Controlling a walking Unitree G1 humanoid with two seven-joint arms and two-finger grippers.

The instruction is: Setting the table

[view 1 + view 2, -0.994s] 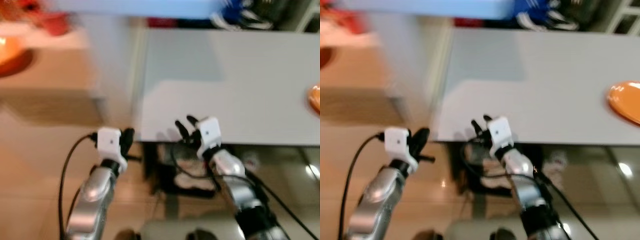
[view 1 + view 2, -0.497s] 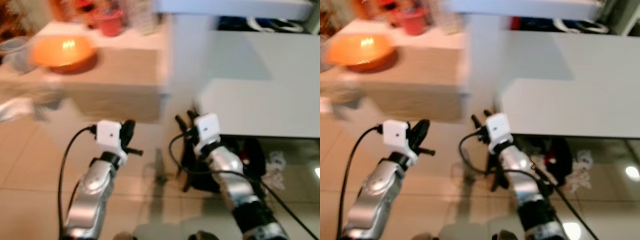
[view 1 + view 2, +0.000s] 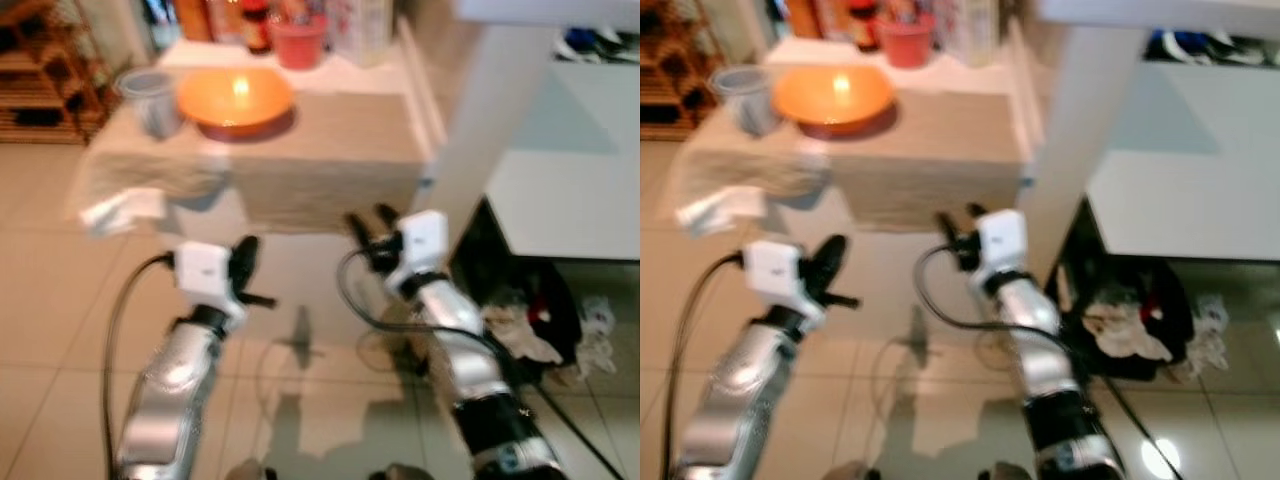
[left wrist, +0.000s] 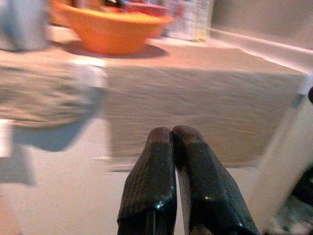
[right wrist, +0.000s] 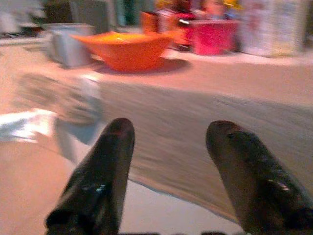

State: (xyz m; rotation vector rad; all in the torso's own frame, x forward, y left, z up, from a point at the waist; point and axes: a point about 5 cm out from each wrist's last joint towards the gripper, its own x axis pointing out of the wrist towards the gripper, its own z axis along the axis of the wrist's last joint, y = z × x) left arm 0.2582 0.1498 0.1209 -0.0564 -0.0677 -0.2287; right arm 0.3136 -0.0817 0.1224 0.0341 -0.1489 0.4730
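I'm eyeing the orange bowl [image 3: 235, 96] sitting on the cloth-covered table [image 3: 330, 150]; it's looking rigid, light, maybe slick, so I'm planning a rim pinch. Left gripper [image 4: 171, 139] is pressed closed, right gripper [image 5: 168, 142] spread wide.

Glossy beige tiled floor [image 3: 60, 300] catching light reflections, a low cloth-draped table [image 3: 330, 150] ahead, a white table [image 3: 570, 190] off to the right with clutter in the shadow beneath, wooden shelving [image 3: 40, 70] far left.
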